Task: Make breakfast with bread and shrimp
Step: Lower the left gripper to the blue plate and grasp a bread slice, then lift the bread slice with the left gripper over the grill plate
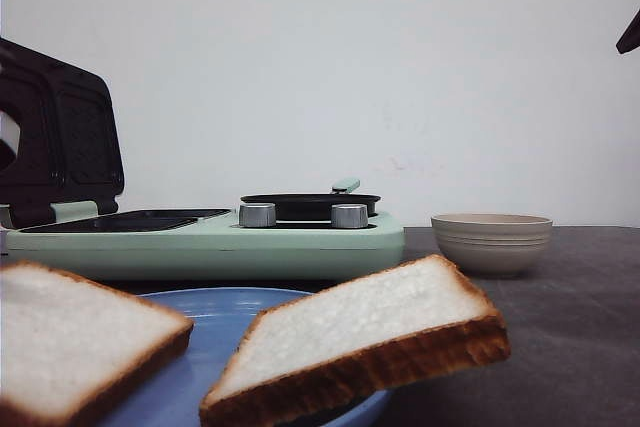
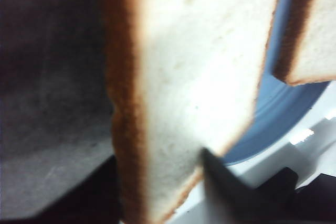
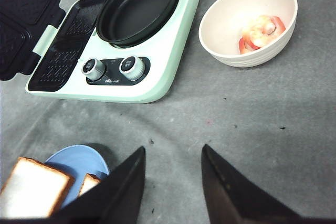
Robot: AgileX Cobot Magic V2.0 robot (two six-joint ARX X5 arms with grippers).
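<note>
Two slices of bread sit on the blue plate near the front edge of the grey desk. The left slice lies on the plate, and the right slice is tilted, with one corner hanging over the plate rim. In the left wrist view, a dark finger of the left end effector is pressed against the lower edge of one slice, but I cannot tell if it is holding the bread. The right end effector hangs above the bare desk with its fingers spread apart and nothing between them. The shrimp lies inside the cream bowl, just beside the mint green breakfast maker with its black pan.
</note>
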